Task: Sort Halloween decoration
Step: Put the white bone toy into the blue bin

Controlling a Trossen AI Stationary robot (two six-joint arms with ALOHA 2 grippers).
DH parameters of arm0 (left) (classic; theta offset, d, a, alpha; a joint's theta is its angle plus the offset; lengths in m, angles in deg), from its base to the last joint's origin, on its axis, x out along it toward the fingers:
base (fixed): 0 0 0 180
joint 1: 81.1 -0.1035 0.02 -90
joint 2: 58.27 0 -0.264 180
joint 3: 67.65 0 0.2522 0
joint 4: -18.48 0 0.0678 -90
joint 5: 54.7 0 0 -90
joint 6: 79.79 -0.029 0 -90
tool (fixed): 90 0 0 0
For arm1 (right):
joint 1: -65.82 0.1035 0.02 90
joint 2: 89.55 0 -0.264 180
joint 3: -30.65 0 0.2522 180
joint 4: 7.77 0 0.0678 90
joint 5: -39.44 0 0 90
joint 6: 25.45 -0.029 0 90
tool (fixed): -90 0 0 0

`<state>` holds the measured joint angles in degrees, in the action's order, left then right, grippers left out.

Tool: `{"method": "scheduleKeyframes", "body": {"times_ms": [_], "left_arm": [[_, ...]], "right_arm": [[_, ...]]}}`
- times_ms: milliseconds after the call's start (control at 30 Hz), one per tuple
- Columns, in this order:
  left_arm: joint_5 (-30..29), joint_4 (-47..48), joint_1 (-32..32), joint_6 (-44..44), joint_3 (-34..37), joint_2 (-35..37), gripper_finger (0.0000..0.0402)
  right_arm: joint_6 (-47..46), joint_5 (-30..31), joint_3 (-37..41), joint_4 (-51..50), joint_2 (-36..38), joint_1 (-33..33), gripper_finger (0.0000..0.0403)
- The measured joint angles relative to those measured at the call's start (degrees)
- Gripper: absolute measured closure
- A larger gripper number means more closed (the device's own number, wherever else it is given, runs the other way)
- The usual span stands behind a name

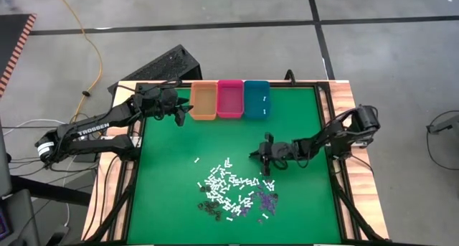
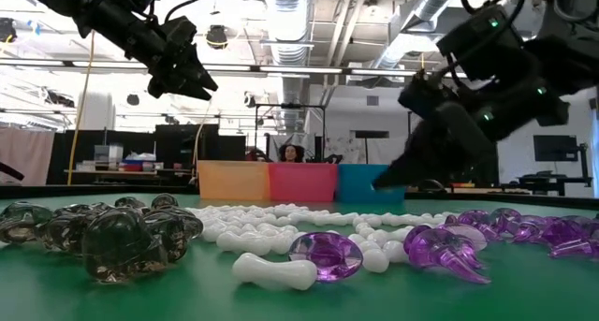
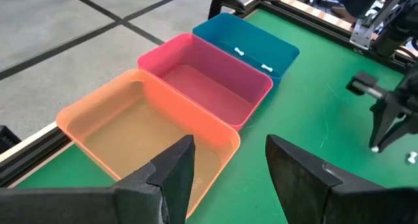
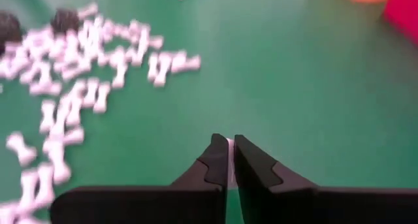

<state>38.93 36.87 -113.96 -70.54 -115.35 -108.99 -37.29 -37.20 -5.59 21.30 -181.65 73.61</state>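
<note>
green felt covers the counter, with an orange bin, a pink bin and a teal bin in a row at its far edge. the halloween decoration lies scattered in a heap near the front, white bones, purple and dark pieces mixed. the right hand is low beside the heap, fingers pinched on a small white piece, while the left hand hangs part open to the left of the orange bin.

Decorations lie in a loose heap on the green mat: white bone-shaped sticks mostly, purple bits at one edge, dark bits at the other (a few white strays apart). Two white bones lie in the teal bin.
</note>
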Motion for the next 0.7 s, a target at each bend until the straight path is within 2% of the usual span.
{"method": "scheduleKeyframes", "body": {"times_ms": [267, 433, 700], "left_arm": [[0.01, 0.0, 0.0, 0.0, 0.0, 0.0, 0.0223], [0.01, -0.01, 0.0, 0.0, 0.0, 0.0, 0.0223], [0.01, 0.0, 0.0, 0.06, 0.0, 0.01, 0.0223]], "right_arm": [[7.99, -0.17, -0.02, -2.83, 10.13, -7.49, 0.0358], [11.79, -0.14, -0.07, -2.58, 16.23, -15.75, 0.0358], [11.89, -0.34, -0.09, -4.93, 17.88, -29.33, 0.0358]]}}
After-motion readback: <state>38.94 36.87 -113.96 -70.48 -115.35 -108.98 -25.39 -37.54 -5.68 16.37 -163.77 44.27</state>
